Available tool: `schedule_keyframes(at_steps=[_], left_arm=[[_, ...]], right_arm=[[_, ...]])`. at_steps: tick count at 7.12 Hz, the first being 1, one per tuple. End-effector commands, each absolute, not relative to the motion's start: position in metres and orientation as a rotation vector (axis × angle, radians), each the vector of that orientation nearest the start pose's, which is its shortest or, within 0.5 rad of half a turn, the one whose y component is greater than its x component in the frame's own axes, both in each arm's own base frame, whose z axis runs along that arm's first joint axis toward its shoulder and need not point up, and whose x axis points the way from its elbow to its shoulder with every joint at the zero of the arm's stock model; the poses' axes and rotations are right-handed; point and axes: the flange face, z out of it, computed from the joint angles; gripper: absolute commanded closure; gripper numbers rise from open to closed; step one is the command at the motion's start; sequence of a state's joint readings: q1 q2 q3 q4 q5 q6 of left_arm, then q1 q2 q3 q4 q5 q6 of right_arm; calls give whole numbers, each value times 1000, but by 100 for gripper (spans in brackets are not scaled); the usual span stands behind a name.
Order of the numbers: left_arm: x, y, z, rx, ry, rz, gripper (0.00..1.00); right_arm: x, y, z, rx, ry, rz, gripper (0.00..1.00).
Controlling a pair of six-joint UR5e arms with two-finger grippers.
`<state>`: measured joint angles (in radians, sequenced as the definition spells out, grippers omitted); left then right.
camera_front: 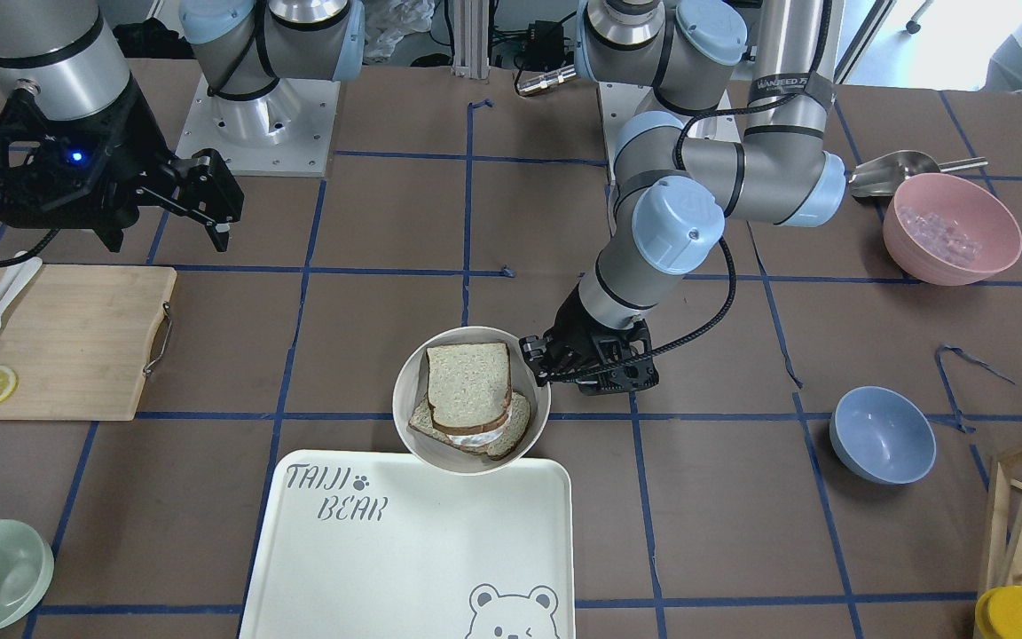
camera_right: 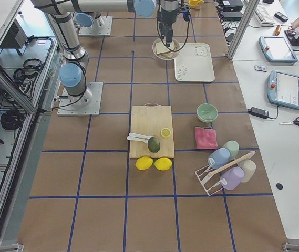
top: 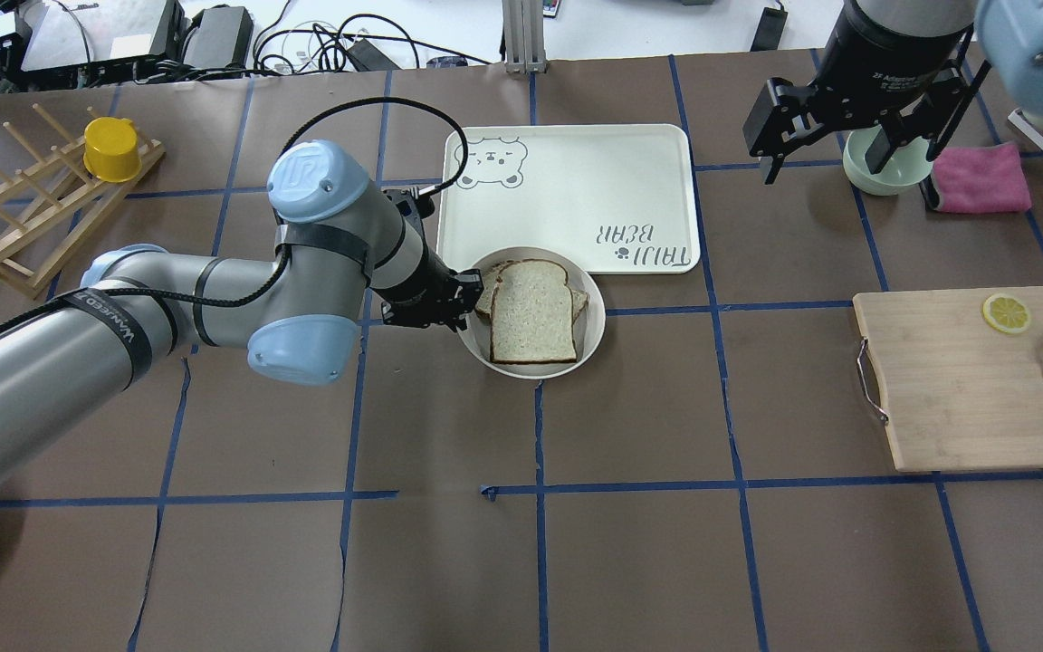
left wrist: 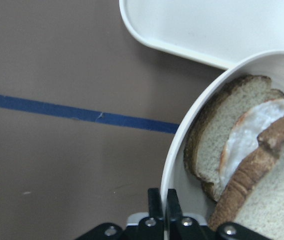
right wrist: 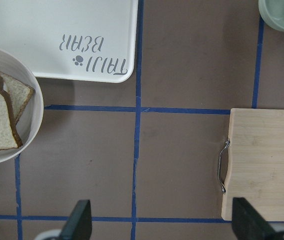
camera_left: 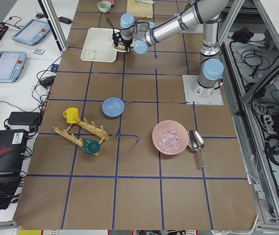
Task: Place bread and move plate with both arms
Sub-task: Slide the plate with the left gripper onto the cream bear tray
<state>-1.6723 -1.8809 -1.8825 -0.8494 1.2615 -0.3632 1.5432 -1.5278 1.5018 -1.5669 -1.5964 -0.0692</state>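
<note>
In the overhead view, the left gripper (top: 460, 305) is clenching the left rim of the plate (top: 596, 333). The plate is sitting at the frame's centre, right at the lower edge of the bear-print tray (top: 576, 172). The bread (top: 532, 312) is lying in the plate, partly covering an egg-topped slice (left wrist: 251, 135). The right gripper (right wrist: 164, 222) is hanging released at the upper right, jaws wide apart and holding nothing.

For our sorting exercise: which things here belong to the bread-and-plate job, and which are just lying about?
In the job: bread, plate, left gripper clamping the plate's rim, open right gripper.
Lying about: cutting board, lemon slice, pink cloth, blue bowl.
</note>
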Motion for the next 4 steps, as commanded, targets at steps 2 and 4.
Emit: schedule_keyframes(at_steps=[2, 4], left_arm=[[-221, -616, 280, -375, 3487, -106, 100], [-225, -663, 264, -285, 3497, -159, 100]], right_arm=[[115, -516, 500, -63, 3171, -37, 0], [113, -518, 500, -58, 3173, -44, 0]])
